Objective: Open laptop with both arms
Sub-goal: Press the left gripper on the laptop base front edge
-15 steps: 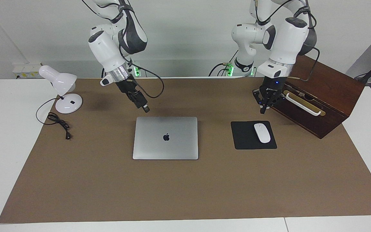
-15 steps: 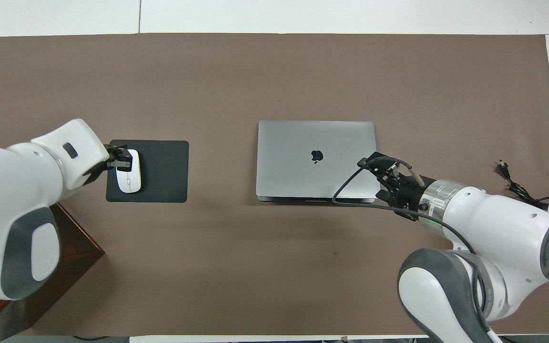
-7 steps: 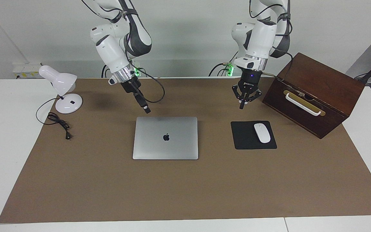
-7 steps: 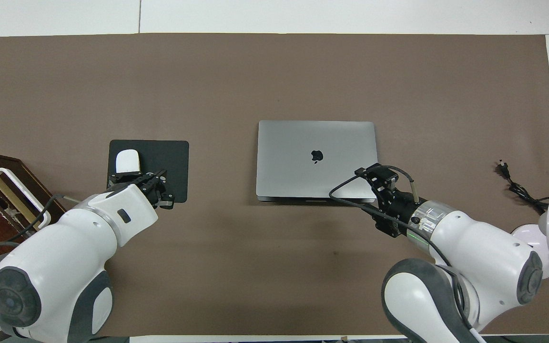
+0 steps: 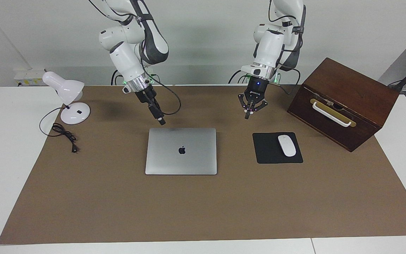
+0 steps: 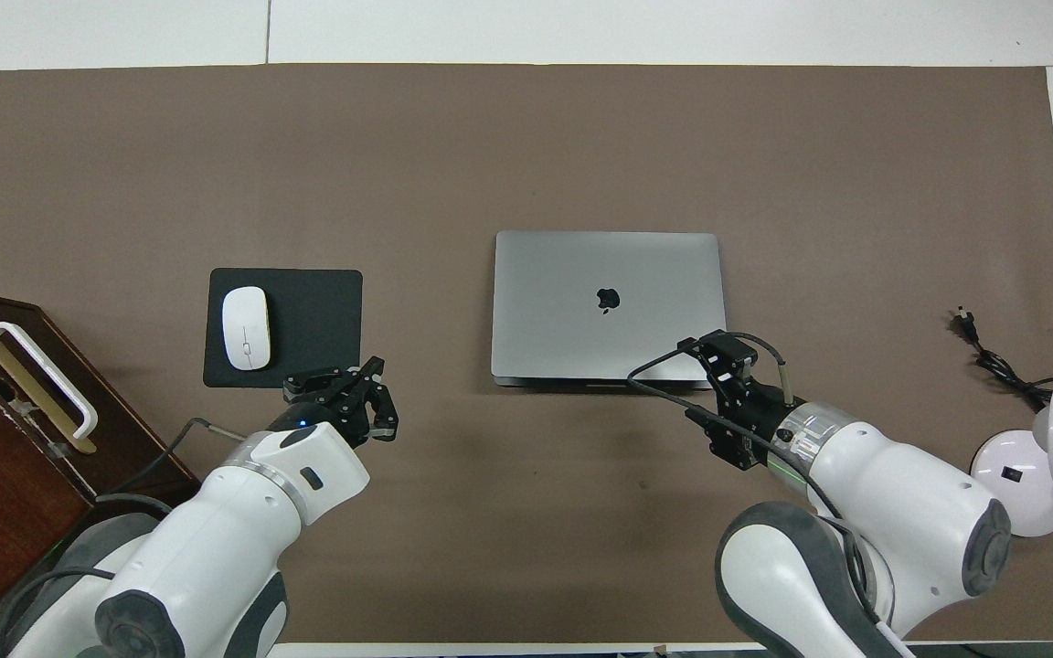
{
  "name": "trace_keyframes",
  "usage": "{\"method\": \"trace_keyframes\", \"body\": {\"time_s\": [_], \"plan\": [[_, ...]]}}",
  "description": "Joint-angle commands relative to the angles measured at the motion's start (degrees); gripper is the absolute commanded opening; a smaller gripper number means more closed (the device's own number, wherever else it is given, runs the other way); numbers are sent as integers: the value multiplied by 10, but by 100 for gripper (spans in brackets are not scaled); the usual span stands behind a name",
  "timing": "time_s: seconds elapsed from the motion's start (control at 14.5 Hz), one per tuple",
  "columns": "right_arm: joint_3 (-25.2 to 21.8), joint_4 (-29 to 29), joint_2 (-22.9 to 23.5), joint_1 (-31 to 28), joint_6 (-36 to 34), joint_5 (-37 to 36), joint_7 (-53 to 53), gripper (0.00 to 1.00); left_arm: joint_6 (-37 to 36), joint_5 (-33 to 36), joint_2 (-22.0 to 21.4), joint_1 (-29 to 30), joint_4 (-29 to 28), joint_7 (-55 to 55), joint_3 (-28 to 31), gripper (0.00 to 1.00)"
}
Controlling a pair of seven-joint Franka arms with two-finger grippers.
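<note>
We see the closed laptop (image 5: 181,151) lying flat at the middle of the brown-covered surface (image 5: 203,211), unmoved, beside the mouse pad (image 5: 277,147) carrying the white mouse (image 5: 286,145). The left end effector (image 5: 247,115), fingertips together and holding nothing, has swung away from the wooden box (image 5: 342,102) and now hangs over bare surface between laptop and mouse pad. The right end effector (image 5: 161,122), empty, has drawn more upright and hovers just above the laptop's corner nearest the robots, toward the lamp (image 5: 67,98); we cannot tell its fingers' state.
</note>
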Motion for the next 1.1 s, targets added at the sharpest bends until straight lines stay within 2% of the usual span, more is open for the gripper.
{"method": "trace_keyframes", "body": {"time_s": [0.0,0.28,0.41,0.55,0.76,0.89,1.03], "plan": [[1,-2,22,19,41,45,-19,100,81,-10,52,-40,-12,-16,9,0],[1,-1,38,30,53,101,-77,100,174,-10,118,-74,-17,-17,9,0],[1,3,46,30,54,128,-108,100,196,-9,136,-88,-17,-15,9,0],[1,10,50,30,54,149,-132,100,203,-2,156,-99,-15,-9,10,0],[1,16,59,30,55,160,-146,100,203,5,164,-107,-10,-7,11,0],[1,18,61,30,55,160,-152,100,203,38,187,-106,4,-7,11,0],[0,21,65,27,55,160,-163,100,203,42,206,-107,19,-5,11,0]]}}
